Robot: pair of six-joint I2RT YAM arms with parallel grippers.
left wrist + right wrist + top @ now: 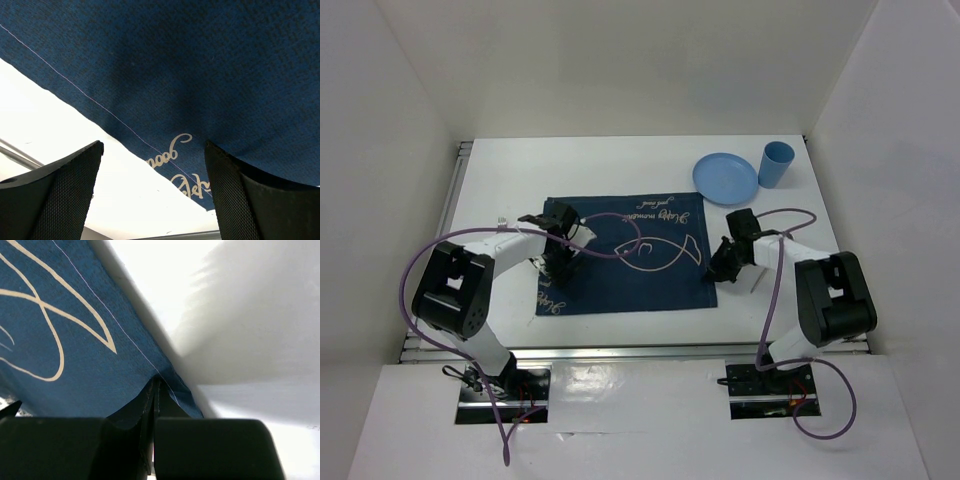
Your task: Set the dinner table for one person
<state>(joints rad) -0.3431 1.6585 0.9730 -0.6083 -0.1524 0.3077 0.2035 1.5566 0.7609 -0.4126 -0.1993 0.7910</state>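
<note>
The large white rectangular dinner table (620,165) with metal rail edges carries a navy cloth placemat (650,285), printed with a cream fish outline, lying flat on the middle of its near half. The right gripper (152,407) has its jaws pressed together on the placemat's right hem, and the cloth is puckered between them. I judge this a hold for tugging it square. The left gripper (152,195) stands low over the left hem with jaws wide apart, holding nothing and apparently ready to pinch that side. A round light-blue plate (725,178) and a blue cylindrical cup (777,163) sit close together at the far right, off the placemat. The setting is judged barely begun.
</note>
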